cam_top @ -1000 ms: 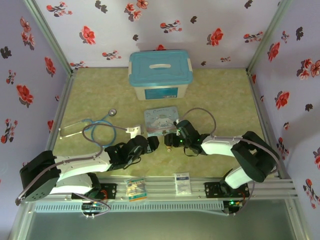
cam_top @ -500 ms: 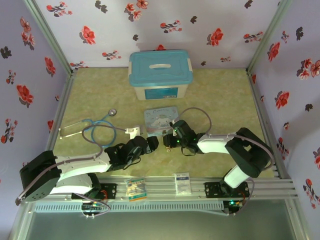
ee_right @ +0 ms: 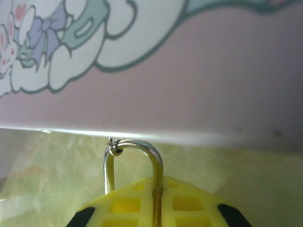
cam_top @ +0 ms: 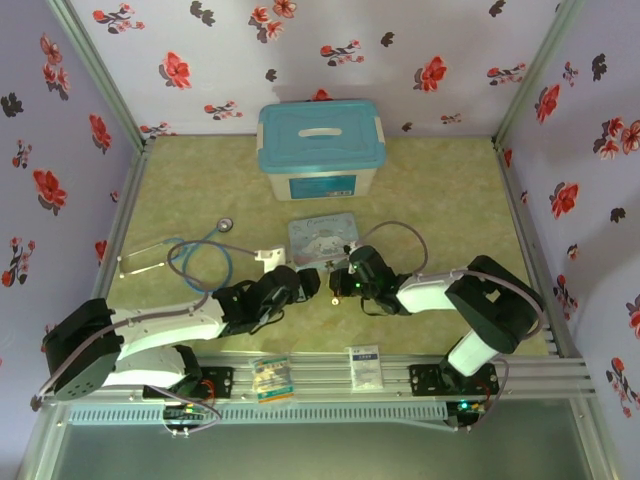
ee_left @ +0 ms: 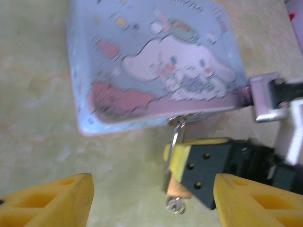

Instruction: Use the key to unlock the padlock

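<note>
The brass padlock (ee_left: 179, 189) hangs just in front of the cartoon tin (ee_left: 156, 61), its silvery shackle (ee_right: 142, 152) rising toward the tin's lower edge. My right gripper (ee_right: 156, 203) is shut on the padlock, its yellow pads (ee_left: 187, 160) pinching one leg of the shackle and the top of the body. A small silvery round piece (ee_left: 176, 205) shows at the body's lower end; I cannot tell whether it is the key. My left gripper (ee_left: 151, 203) stands open just short of the padlock, one yellow fingertip (ee_left: 47, 201) on each side. From above, both grippers (cam_top: 308, 283) (cam_top: 338, 283) meet below the tin (cam_top: 322, 240).
A blue-lidded storage box (cam_top: 321, 150) stands behind the tin. A stethoscope (cam_top: 190, 255) lies to the left. Two packets (cam_top: 270, 377) (cam_top: 364, 366) rest on the front rail. Flowered walls enclose the table.
My right gripper has closed onto the padlock in front of the tin. The left arm has edged slightly toward it, still open.
</note>
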`<state>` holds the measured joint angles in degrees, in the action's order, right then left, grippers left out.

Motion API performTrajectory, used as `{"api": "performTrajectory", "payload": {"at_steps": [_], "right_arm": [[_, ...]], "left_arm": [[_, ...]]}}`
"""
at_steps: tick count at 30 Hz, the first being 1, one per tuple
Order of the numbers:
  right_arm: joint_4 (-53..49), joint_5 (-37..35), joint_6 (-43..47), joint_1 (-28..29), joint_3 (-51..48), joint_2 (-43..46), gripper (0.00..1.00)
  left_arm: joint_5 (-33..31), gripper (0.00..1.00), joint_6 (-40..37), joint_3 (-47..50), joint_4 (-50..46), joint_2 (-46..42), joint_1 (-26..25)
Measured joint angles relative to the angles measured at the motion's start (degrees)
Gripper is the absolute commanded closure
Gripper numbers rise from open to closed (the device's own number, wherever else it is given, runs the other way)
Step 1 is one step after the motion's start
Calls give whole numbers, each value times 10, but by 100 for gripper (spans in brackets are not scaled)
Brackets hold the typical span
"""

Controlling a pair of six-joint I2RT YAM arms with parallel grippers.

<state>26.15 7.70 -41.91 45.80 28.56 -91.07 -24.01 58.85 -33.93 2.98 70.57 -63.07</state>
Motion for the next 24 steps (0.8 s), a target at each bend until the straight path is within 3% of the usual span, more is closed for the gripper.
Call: {"api": "performTrajectory", "payload": {"at_steps": [5, 11, 18, 24], "right_arm": [[32, -12, -36, 2, -15, 2, 98], [49, -45, -101, 9, -24, 2, 100], [110, -82, -198, 16, -43, -19, 100], [178, -104, -253, 23, -51, -51, 100]], "left_arm": [[-10, 35, -57, -72, -14, 43, 17], [-20, 53, -141, -167, -34, 155, 48], [-47, 54, -203, -230, -70, 261, 64], [-63, 55, -205, -219, -46, 265, 64]]}}
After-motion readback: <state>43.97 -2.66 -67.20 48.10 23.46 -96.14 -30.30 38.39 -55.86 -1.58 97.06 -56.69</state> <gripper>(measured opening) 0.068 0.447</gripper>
